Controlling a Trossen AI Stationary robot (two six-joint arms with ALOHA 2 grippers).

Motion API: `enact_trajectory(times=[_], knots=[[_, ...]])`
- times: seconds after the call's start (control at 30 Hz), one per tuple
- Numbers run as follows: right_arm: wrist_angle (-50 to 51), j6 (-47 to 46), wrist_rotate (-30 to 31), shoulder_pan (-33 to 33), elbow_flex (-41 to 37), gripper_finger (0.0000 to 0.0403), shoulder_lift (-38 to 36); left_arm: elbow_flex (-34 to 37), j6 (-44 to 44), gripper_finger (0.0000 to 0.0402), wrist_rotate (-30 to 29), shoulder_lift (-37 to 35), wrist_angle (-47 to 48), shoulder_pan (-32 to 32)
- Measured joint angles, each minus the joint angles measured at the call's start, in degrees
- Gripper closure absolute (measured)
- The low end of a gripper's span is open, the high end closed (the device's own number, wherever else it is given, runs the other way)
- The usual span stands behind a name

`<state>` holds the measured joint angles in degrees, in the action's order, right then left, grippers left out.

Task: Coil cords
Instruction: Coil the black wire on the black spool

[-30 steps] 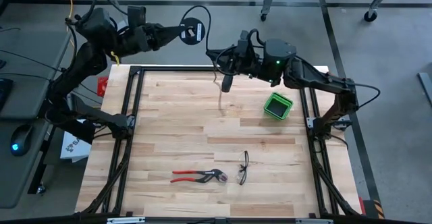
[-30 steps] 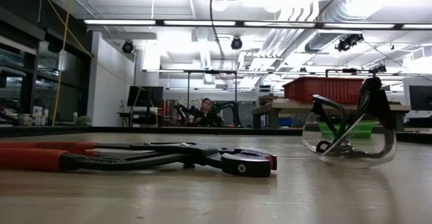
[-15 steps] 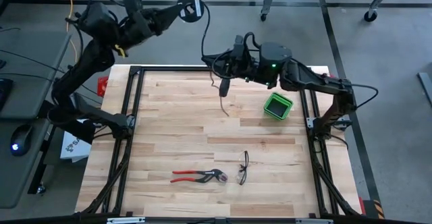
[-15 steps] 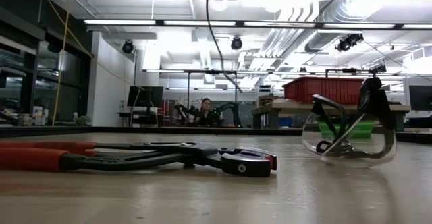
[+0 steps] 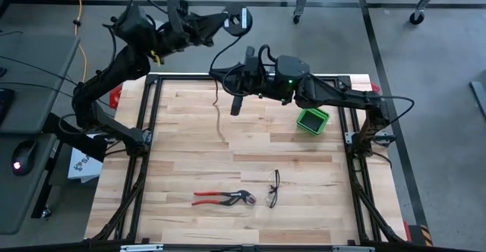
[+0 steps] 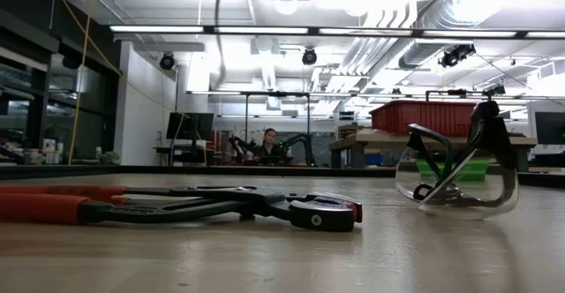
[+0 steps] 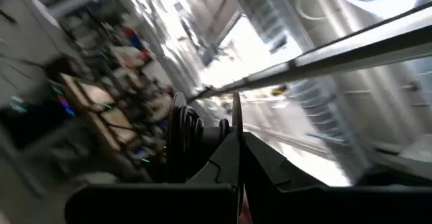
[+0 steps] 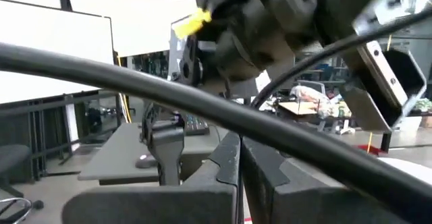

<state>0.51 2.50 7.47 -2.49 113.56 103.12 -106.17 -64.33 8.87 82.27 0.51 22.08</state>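
The thin black cord is partly wound onto a black spool (image 5: 243, 18) at my left gripper (image 5: 232, 21), which is raised beyond the table's far edge and shut on it. From the spool the cord (image 5: 216, 68) loops down to my right gripper (image 5: 230, 80), shut and raised over the far middle of the table. The free tail (image 5: 219, 119) hangs toward the tabletop; whether it touches I cannot tell. The low view shows only a hanging stretch of cord (image 6: 218, 15). My left gripper holds the spool by its rim in its shut fingers (image 7: 226, 158); the fingers hide the place of contact. The fingers reach roughly level toward the table's right side, and the spool is lifted clear. My right gripper's shut fingers (image 8: 228, 158) meet the cord (image 8: 202, 109) where it runs across their tips; whether it lies between them is hidden. They point about level toward the table's left side, across the cord. The tail hangs slack below.
A green box (image 5: 313, 119) stands at the far right of the table. Red-handled pliers (image 5: 222, 199) and safety glasses (image 5: 273, 189) lie near the front edge. A yellow cable (image 5: 79, 9) hangs beyond the far left corner. A person (image 6: 269, 143) sits far behind.
My left gripper has swung toward the table's right and farther back, rolling its wrist, so the spool now shows more edge-on. My right gripper has moved toward the table's left edge and sunk a little. The hanging tail has swung left with it. Both stayed shut.
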Motion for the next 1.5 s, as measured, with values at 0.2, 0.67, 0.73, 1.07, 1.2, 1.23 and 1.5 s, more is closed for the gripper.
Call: enact_trajectory(times=[0.2, 0.67, 0.73, 1.07, 1.2, 1.23, 1.5], knots=[[-1.46, 0.52, 0.85, -2.05, 0.0, 0.0403, 0.62, 0.0, -2.52, 0.0402, 3.05, -0.23, -1.15, -3.26], [-4.55, 1.03, -1.14, -2.51, 0.28, 0.0403, 0.45, -0.04, 1.74, 0.0402, 2.07, -2.19, 4.83, -4.94], [-3.72, 1.68, -1.01, -2.6, 0.79, 0.0403, 0.45, -0.04, 0.91, 0.0402, 2.33, -2.24, 5.49, -4.96], [-5.64, 1.97, -2.22, -2.22, 1.46, 0.0403, 0.38, -0.04, 7.37, 0.0401, -1.44, -2.19, 7.51, -5.55], [-4.9, 2.29, -2.23, -1.9, 1.53, 0.0403, 0.38, 0.02, 8.06, 0.0402, -3.38, -2.3, 5.37, -5.02], [-4.76, 2.32, -2.24, -1.9, 1.55, 0.0403, 0.38, 0.02, 8.13, 0.0401, -3.42, -2.35, 5.05, -4.79], [-4.83, 1.4, -3.71, -1.54, 1.55, 0.0403, 0.38, 0.02, 11.78, 0.0401, -5.93, -2.72, 3.81, -3.61]])
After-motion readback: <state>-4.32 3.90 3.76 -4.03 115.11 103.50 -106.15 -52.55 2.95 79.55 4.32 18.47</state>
